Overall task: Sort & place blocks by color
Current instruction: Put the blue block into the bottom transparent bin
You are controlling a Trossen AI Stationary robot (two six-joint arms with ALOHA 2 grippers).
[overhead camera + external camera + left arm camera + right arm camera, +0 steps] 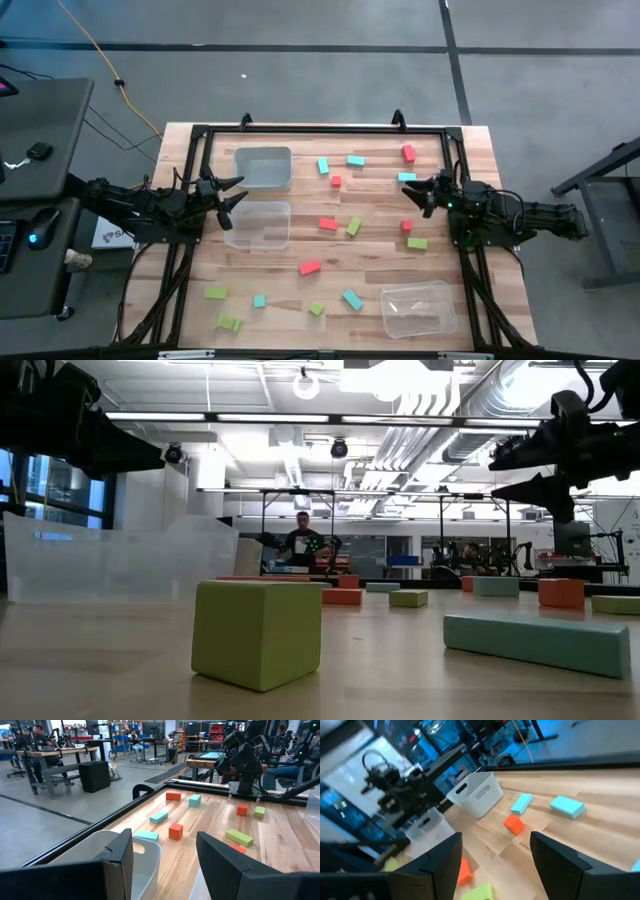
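Currently you have the blocks (327, 224), small red, lime and teal cubes and bars, scattered loose across the table (480, 160). Left gripper (232, 194) and right gripper (412, 193): both parted, holding nothing.

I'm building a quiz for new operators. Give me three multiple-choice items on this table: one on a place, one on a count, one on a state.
1. Where does the left gripper hang?
A. beside the two tubs on the table's left half
B. over the tub near the front right corner
C. off the table

2. How many clear tubs are on the table?
A. one
B. three
C. five

3. How do the right gripper's jaws stand?
A. shut on a red block
B. open, holding nothing
C. shut, empty

Key: 1 A, the high view shows it between the back tub and the middle tub. 2 B, a third tub sits front right. 3 B, the right wrist view shows a clear gap between them.
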